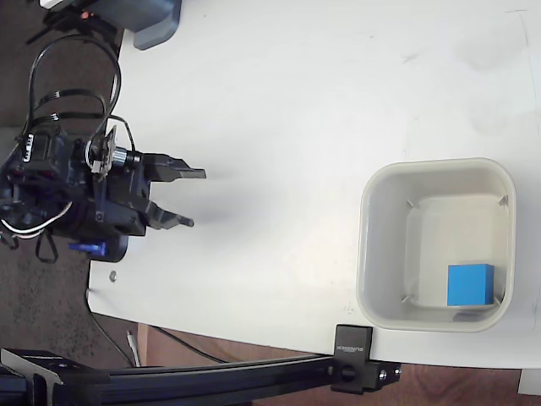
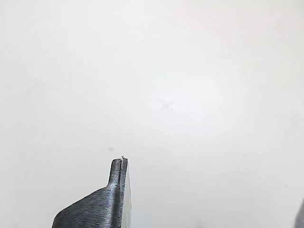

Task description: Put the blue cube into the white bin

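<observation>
Bright blue against off-white plastic, the blue cube (image 1: 470,283) sat inside the white bin (image 1: 437,170), on its floor, in the corner that lay lower right in the fixed view, close to the two walls there. The bin stood at the right side of the white tabletop (image 1: 287,101). Well apart from it, at the left edge of the tabletop, the hand (image 1: 194,198) hung with its two dark fingers spread and pointing toward the bin, nothing between them. In the wrist view only one dark ribbed finger (image 2: 102,204) showed at the bottom, with bare tabletop (image 2: 190,71) behind it. A black bracket (image 1: 355,358) was clamped at the tabletop's lower edge, below the bin.
</observation>
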Controlling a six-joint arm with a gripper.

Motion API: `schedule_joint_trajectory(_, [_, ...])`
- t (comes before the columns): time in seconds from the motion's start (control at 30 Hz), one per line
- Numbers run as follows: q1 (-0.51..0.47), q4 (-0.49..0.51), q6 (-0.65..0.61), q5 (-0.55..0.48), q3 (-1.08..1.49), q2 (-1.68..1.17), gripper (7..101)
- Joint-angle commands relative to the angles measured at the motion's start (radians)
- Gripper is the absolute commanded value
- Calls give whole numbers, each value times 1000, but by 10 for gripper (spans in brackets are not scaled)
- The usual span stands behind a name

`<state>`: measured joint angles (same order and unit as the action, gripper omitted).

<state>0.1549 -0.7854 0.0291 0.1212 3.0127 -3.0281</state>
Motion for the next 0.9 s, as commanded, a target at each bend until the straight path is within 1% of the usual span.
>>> schedule_joint_trajectory(0.03, [-20, 8, 86, 106, -21, -25, 1005])
schedule_joint_trajectory(0.07, [-28, 5, 103, 135, -21, -26, 1005])
schedule_joint_trajectory(0.27, [-35, 6, 67, 69, -21, -26, 1005])
schedule_joint_trajectory(0.33, [-35, 6, 64, 63, -21, -26, 1005])
schedule_joint_trajectory(0.9, [-35, 6, 63, 63, -21, -26, 1005])
